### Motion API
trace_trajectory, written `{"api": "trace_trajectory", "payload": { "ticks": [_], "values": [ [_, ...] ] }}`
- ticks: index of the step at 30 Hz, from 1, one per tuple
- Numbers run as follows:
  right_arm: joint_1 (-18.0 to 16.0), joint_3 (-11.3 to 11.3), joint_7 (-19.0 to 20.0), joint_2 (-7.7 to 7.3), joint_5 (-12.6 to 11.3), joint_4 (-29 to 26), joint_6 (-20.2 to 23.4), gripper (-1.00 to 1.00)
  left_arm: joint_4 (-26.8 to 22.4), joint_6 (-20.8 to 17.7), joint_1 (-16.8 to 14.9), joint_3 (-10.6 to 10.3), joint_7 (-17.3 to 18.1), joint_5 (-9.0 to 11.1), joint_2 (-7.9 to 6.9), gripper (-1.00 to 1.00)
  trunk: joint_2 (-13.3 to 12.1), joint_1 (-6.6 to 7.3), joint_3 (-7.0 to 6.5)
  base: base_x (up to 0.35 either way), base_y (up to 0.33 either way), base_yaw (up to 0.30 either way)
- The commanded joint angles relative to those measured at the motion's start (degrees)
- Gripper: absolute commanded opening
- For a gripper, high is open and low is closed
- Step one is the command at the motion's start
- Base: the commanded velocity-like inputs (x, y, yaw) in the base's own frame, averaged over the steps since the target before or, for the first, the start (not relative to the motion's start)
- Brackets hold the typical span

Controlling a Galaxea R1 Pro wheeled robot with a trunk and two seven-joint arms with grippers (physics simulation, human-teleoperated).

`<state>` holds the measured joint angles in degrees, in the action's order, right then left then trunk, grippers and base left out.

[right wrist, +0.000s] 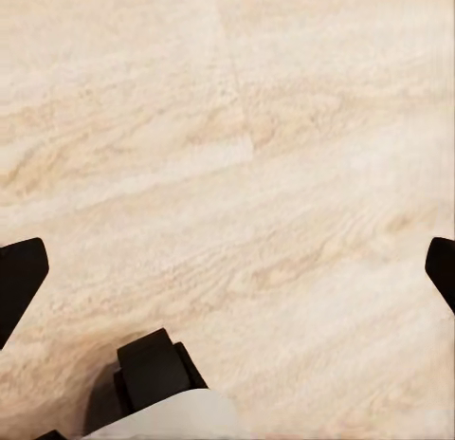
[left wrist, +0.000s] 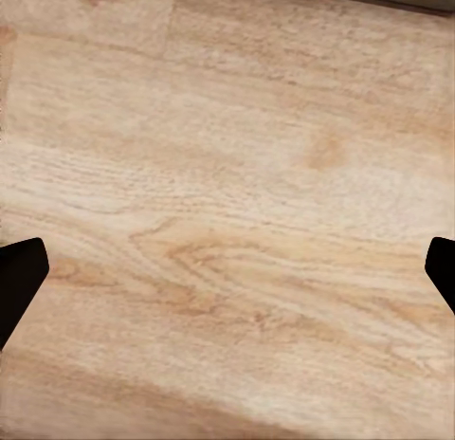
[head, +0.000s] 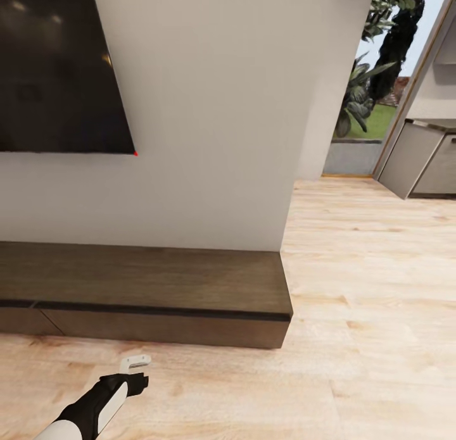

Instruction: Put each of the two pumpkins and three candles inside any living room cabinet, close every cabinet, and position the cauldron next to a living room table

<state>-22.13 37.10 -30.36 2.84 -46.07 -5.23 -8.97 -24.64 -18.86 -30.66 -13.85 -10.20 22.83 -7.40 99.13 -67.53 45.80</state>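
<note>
A: Where was the cabinet (head: 145, 288)?
B: Against the wall below the TV (head: 60, 66), fronts looked flush, all closed. No pumpkins, candles or cauldron near it.
A: Grippers?
B: Left gripper (head: 135, 363) hung over the floor (head: 354, 339) just in front of the cabinet, spread wide, holding nothing. Right gripper (right wrist: 227, 269) also spread, empty, over floor.
A: Best approach?
B: Prob. still searching. I'd turn the base away from the cabinet, scan the room for the items, keep arms tucked low.

Matt dark-brown wood cabinet (head: 145, 282), pale grained wood floor (head: 367, 339), glossy black screen (head: 57, 66)
</note>
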Motion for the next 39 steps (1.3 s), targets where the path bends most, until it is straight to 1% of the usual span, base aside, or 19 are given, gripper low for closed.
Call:
{"api": "trace_trajectory", "payload": {
  "ticks": [1,4,8,12,19,39],
  "values": [
    [0.0,0.4,-0.1,0.00,-0.6,0.2,-0.3,1.00,-0.1,-0.2,0.0,-0.5,-0.5,0.6,-0.07,1.00,-0.4,0.23,-0.14,0.000,0.000,0.000],
    [0.0,0.4,-0.1,-0.07,-0.6,1.5,-0.3,1.00,-0.1,-0.2,0.0,-0.4,-0.5,0.6,-0.07,1.00,-1.6,0.89,-0.68,0.000,0.000,0.000],
    [0.1,0.4,-0.1,-0.13,-0.6,5.1,-0.3,1.00,-0.1,-0.2,0.0,-0.4,-0.5,0.6,-0.06,1.00,-3.2,1.77,-1.39,0.000,0.000,0.000],
    [0.2,0.4,-0.1,-0.20,-0.6,6.6,-0.3,1.00,-0.1,-0.2,0.0,-0.4,-0.5,0.6,-0.07,1.00,-4.8,2.65,-2.11,0.000,0.000,0.000],
    [0.2,0.4,0.0,0.03,-0.6,7.0,-0.3,1.00,-0.1,-0.2,0.0,-0.4,-0.5,0.6,-0.07,1.00,-7.6,4.18,-3.37,0.000,0.000,0.000],
    [0.2,0.4,0.0,0.06,-0.6,7.0,-0.3,1.00,-0.1,-0.2,0.0,-0.5,-0.5,0.6,0.00,1.00,-15.6,8.58,-6.96,0.000,0.000,0.000]
  ]
}}
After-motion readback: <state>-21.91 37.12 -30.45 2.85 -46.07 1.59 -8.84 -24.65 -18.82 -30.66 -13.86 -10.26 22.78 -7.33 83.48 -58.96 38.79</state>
